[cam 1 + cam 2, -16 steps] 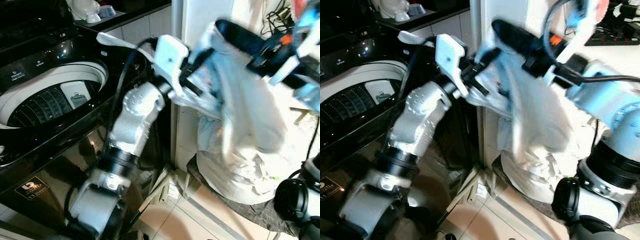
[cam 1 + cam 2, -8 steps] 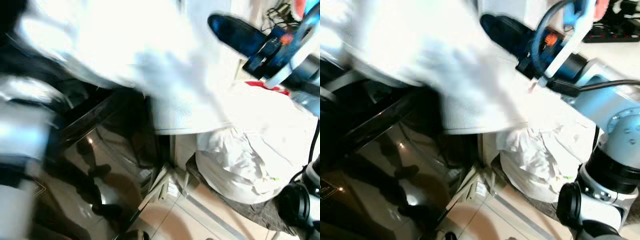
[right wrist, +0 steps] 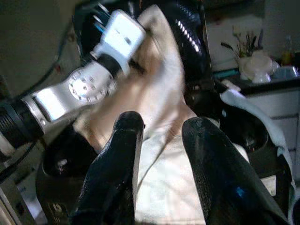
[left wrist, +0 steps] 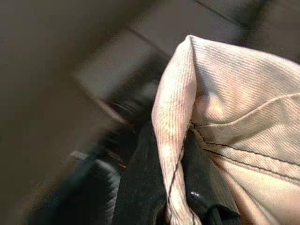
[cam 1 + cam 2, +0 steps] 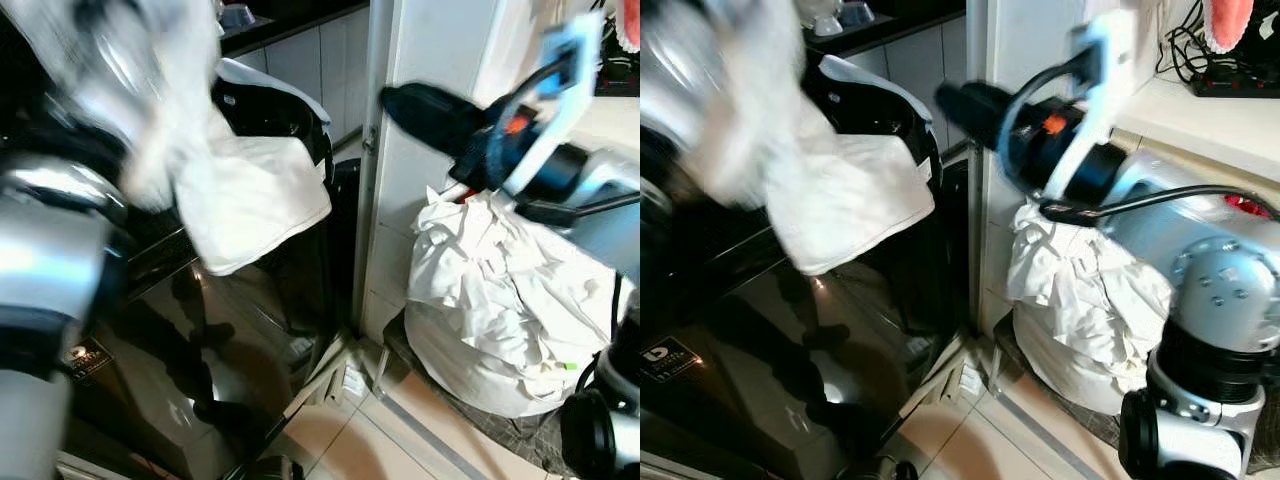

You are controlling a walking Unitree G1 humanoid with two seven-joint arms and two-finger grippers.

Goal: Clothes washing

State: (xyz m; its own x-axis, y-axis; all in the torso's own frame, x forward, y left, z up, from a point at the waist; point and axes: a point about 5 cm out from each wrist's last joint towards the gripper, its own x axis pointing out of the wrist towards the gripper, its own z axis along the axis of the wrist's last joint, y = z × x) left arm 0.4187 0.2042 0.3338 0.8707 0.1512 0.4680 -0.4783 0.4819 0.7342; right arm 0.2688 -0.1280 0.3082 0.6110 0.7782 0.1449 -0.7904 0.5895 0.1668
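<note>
White garment: hangs over the front edge of the black washing machine, its lower part spread against the glossy front panel, its upper part rising blurred toward the left arm.
Left end effector: pinching a ribbed, seamed fold of the white garment between its two black fingers, as the left wrist view shows; the background there is dark and blurred.
Left arm: silver, very close to the head camera and blurred, at the left above the washing machine.
Right end effector: fingers spread with a gap between them, holding nothing; through the gap the right wrist view shows the white garment and the left arm's white wrist unit.
Right arm: reaches across from the right, its black fingers pointing toward the washing machine, above the laundry pile.
Laundry pile: crumpled white cloth heaped in a basket on a dark grey seat, beside a white wall corner, just right of the washing machine.
Power strip: with cables, on a white shelf at upper right.
</note>
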